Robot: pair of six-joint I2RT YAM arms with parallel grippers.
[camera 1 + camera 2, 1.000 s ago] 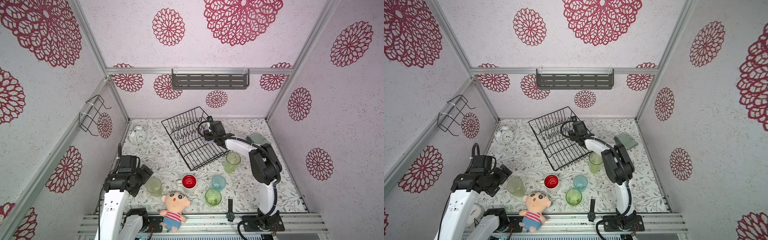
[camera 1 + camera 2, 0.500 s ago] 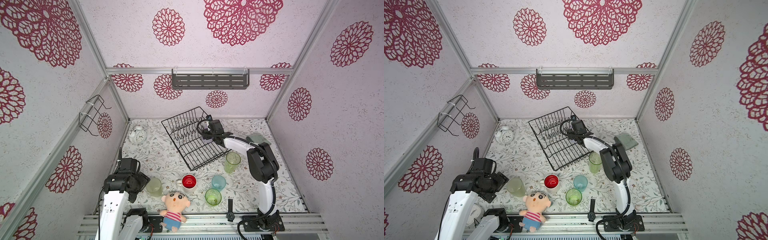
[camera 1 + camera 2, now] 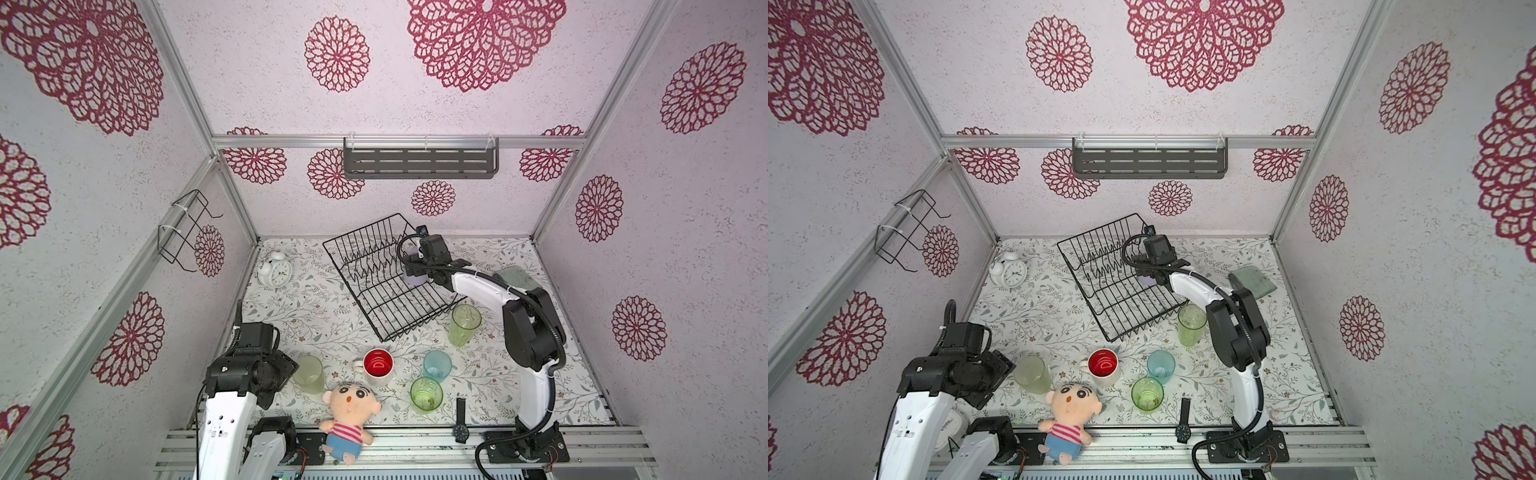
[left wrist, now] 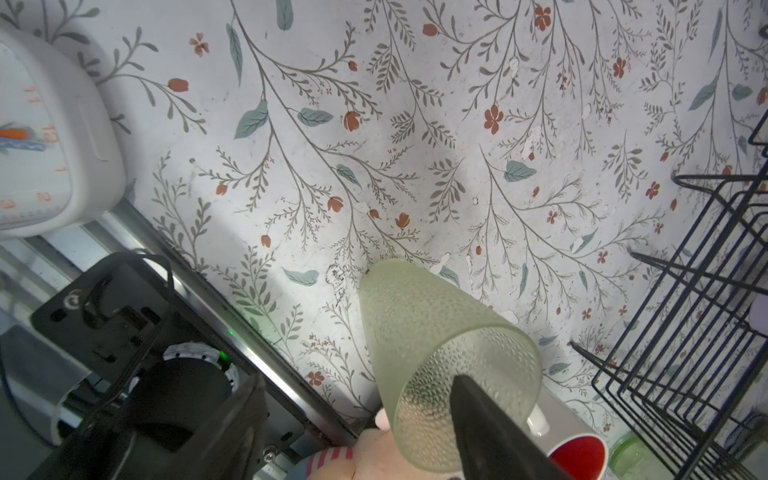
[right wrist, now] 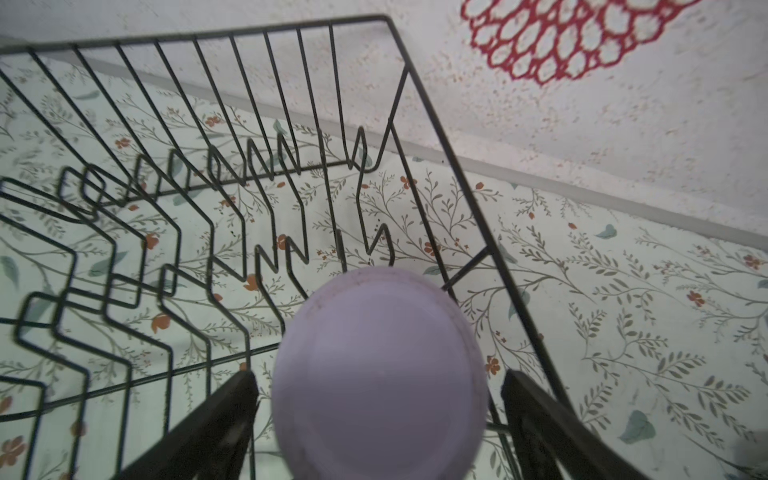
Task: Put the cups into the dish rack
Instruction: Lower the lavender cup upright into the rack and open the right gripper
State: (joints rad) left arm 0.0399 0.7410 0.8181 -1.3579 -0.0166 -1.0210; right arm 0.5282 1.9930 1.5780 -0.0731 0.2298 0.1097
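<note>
Right gripper (image 5: 378,374): hanging over the dish rack (image 3: 365,270) with its jaws spread wide, a gap showing between each finger and the lilac tumbler (image 5: 376,357).
Lilac tumbler: sitting inside the rack by its right wall, closed base facing the wrist camera. In both top views the gripper is hiding most of it.
Crowding it: upright tines are rising just beside the tumbler, and the rack's side wires are running close on its opposite side.
Left gripper (image 4: 355,379): reaching at the frosted beige tumbler (image 3: 309,374), jaws parted and not clamping. One finger (image 4: 490,424) is crossing the rim and its partner is sitting well clear of the wall.
Frosted beige tumbler: standing upright on the floral table (image 3: 316,316), near left, outside the rack.
In the way there: a plush doll (image 3: 349,415) is lying just beside it, and the white mug (image 3: 377,365) is standing near.
Other cups: the teal tumbler (image 3: 437,365) and a green tumbler (image 3: 426,395) are standing near the mug. The second green tumbler (image 3: 464,326) is standing just beside the rack's near corner.
Bystanders: an alarm clock (image 3: 275,270), a wristwatch (image 3: 460,422) and a folded cloth (image 3: 515,278) are lying apart from the cups.
</note>
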